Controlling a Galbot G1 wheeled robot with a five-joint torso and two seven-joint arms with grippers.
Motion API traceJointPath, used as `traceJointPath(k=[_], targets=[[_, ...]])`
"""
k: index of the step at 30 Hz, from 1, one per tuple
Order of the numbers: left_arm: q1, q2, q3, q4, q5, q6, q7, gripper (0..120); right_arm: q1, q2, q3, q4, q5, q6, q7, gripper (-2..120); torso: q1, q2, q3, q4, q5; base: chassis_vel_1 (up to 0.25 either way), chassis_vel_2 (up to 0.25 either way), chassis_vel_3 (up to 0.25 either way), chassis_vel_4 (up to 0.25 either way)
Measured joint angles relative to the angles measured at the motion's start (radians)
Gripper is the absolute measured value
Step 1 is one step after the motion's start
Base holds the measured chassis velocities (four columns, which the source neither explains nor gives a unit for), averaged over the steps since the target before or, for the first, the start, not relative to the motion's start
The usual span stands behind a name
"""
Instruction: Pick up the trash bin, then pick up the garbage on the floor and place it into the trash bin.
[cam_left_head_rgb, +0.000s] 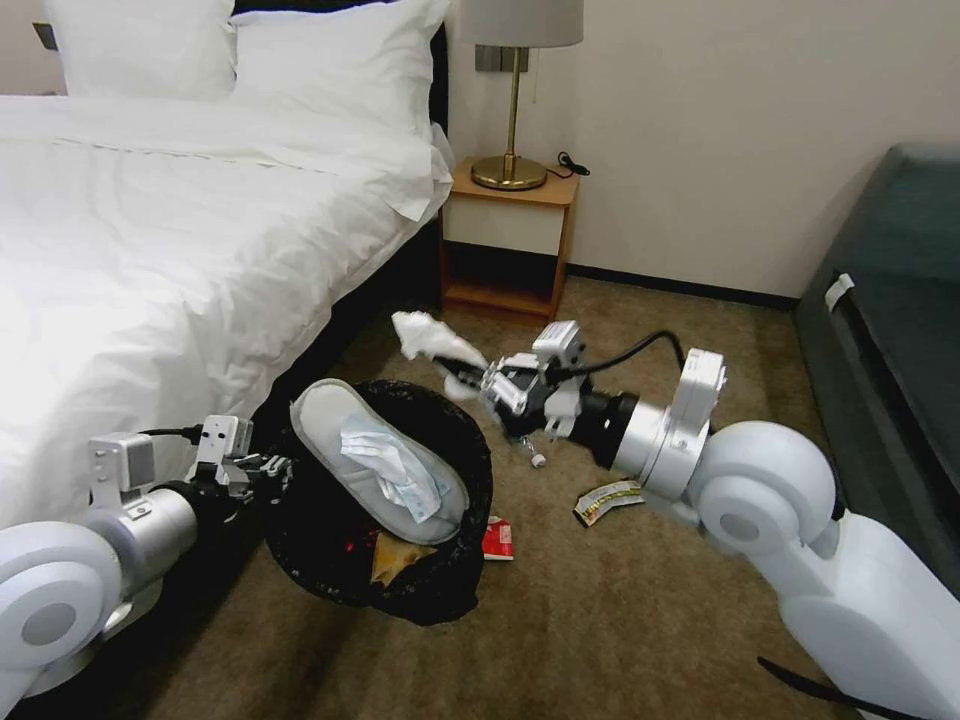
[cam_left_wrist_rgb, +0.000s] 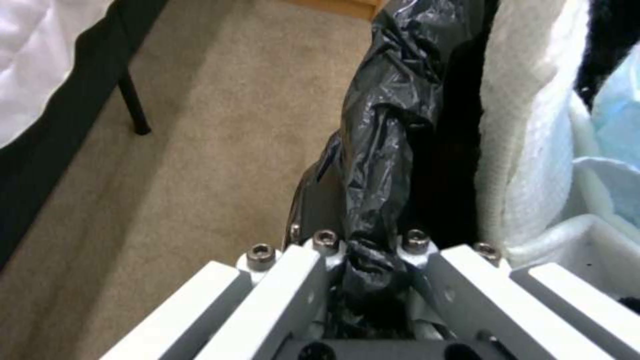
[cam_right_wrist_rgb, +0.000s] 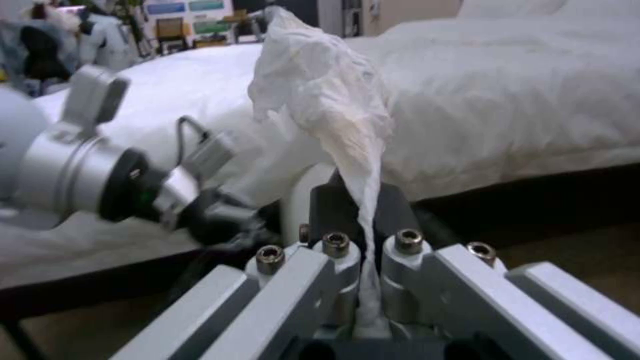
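Beside the bed (cam_left_head_rgb: 150, 230), your left gripper (cam_left_head_rgb: 262, 466) pinches the crinkly black liner rim of the round trash bin (cam_left_head_rgb: 440, 590), holding a flat white slipper (cam_left_head_rgb: 330, 420). Your right gripper (cam_left_head_rgb: 462, 377) clamps a crumpled white tissue (cam_left_head_rgb: 420, 335) just beyond the bin's mouth, over carpet (cam_left_head_rgb: 620, 620).
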Motion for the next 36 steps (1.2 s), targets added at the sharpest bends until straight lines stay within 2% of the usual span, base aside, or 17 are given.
traceJointPath(k=[4,5,7,9,12,13,14,16,19,24,28,31,36], targets=[[-0.015,-0.004,0.019,0.004,0.0,0.0,-0.004,1,-0.016,-0.006,-0.023,0.012,-0.002,-0.008,0.006,0,0.0,0.0,0.0,0.0001,-0.0001,0.0,0.0,0.0,0.0],[-0.018,-0.007,0.022,0.004,0.0,0.0,-0.005,1,-0.027,-0.008,-0.036,0.018,-0.007,-0.017,0.016,6,0.0,0.0,0.0,0.0,0.0,0.0,0.0,0.0,0.0],[-0.019,-0.007,0.022,0.004,0.0,0.0,-0.006,1,-0.03,-0.008,-0.039,0.02,-0.008,-0.019,0.018,8,0.0,0.0,0.0,0.0,0.0,0.0,0.0,0.0,0.0],[-0.016,-0.008,0.006,-0.004,-0.006,0.0,-0.009,1,-0.046,-0.006,-0.068,0.033,-0.02,-0.025,0.034,23,0.0,0.0,0.0,0.0001,0.0,0.0,0.0,0.0,0.0],[-0.012,-0.007,-0.003,-0.007,-0.01,0.0,-0.009,1,-0.049,-0.001,-0.078,0.036,-0.025,-0.025,0.037,28,0.0,0.0,0.0,0.0,0.0,0.0,0.0,0.0,0.0],[-0.006,-0.007,-0.013,-0.01,-0.013,0.0,-0.009,1,-0.05,0.006,-0.091,0.037,-0.033,-0.025,0.04,35,0.0,0.0,0.0,0.0001,0.0,0.0,0.0,0.0,0.0],[-0.006,-0.007,-0.013,-0.01,-0.013,0.0,-0.009,1,-0.05,0.006,-0.091,0.037,-0.033,-0.025,0.04,35,0.0,0.0,0.0,0.0001,0.0,0.0,0.0,0.0,0.0],[0.002,-0.004,-0.022,-0.016,-0.014,0.0,-0.009,1,-0.05,0.017,-0.102,0.037,-0.054,-0.026,0.041,48,0.0,0.0,0.0,0.0002,0.0,0.0,0.0,0.0,0.0],[0.004,-0.004,-0.022,-0.018,-0.014,0.0,-0.009,1,-0.048,0.019,-0.103,0.036,-0.057,-0.026,0.041,53,0.0,0.0,0.0,0.0002,0.0,0.0,0.0,0.0,0.0],[0.009,-0.008,-0.021,-0.025,-0.013,0.0,-0.009,1,-0.042,0.024,-0.106,0.027,-0.065,-0.026,0.041,77,0.0,0.0,0.0,0.0001,0.0,0.0,0.0,0.0,0.0],[0.011,-0.009,-0.021,-0.026,-0.012,0.0,-0.009,1,-0.041,0.027,-0.106,0.027,-0.066,-0.026,0.041,85,0.0,0.0,0.0,0.0001,0.0,0.0,0.0,0.0,0.0],[0.01,-0.009,-0.022,-0.026,-0.012,0.0,-0.008,1,-0.038,0.03,-0.106,0.027,-0.066,-0.026,0.039,98,0.0,0.0,0.0,0.0001,0.0,0.0,0.0,0.0,0.0],[0.009,-0.009,-0.023,-0.026,-0.014,0.0,-0.007,1,-0.025,0.032,-0.102,0.027,-0.065,-0.027,0.037,100,0.0,0.0,0.0,0.0001,0.0,0.0,0.0,0.0,0.0]])
